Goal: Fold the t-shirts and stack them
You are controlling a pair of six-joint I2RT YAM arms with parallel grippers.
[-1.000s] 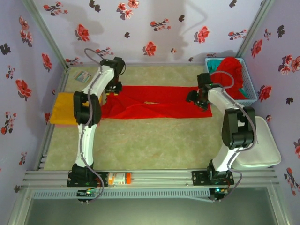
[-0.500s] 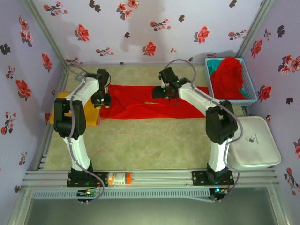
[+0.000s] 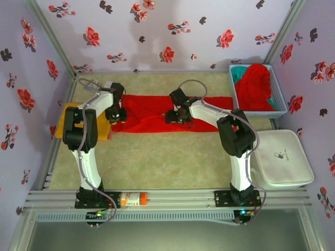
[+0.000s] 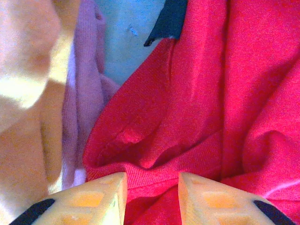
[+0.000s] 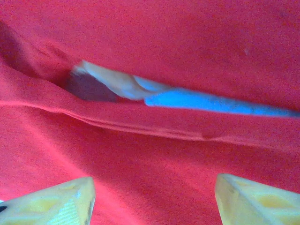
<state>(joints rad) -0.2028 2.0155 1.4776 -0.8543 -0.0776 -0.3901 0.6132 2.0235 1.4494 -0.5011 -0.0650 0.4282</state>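
The left gripper (image 4: 152,200) sits with its jaws partly closed. A bunched hem of the red t-shirt (image 4: 220,93) lies in the narrow gap between them, but it is not clear whether the cloth is actually pinched. In the overhead view this gripper is at the left end of the shirt, which lies as a long, narrow band across the upper middle of the table (image 3: 157,162). Just left of that end lies the orange-yellow t-shirt (image 3: 67,123).

The right gripper (image 5: 153,202) stands wide open and holds nothing. It is low over the middle of the band, with smooth red cloth between its fingertips and a seam ridge just beyond. A pale and blue sliver shows in a slit between the layers; what it is cannot be told.

More red and teal shirts are heaped in the blue basket (image 3: 281,102) at the upper right.

The step looks like the crosswise fold of the band. To do it well, the left jaws likely need to catch every layer at the hem. The right gripper could press the middle as a fold line. The left end should then travel low toward the right end so the edges meet squarely and nothing drags.
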